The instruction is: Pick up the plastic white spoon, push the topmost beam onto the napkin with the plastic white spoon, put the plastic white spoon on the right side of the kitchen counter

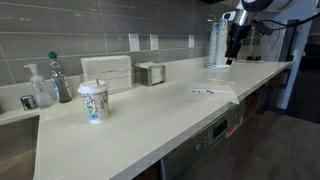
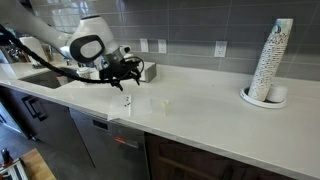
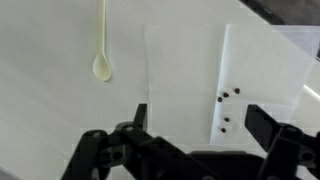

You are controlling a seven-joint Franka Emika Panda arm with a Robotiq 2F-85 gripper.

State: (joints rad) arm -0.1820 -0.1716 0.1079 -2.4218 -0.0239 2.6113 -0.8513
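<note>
your gripper (image 3: 200, 118) hangs over the kitchen counter (image 3: 50, 120) with its jaws spread wide, holding nothing. the plastic white spoon (image 3: 102, 68) lies flat on the counter, slender and very pale, with its oval bowl toward the gripper. it is apart from the napkin (image 3: 262, 70), which carries small dark specks.

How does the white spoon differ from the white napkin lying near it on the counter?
The plastic white spoon is thin and long with a rounded bowl; the napkin is a broad flat sheet. The spoon is bare; the napkin carries a few dark specks. The napkin lies under the open gripper, the spoon off to its side. Both are pale and lie flat on the kitchen counter.
</note>
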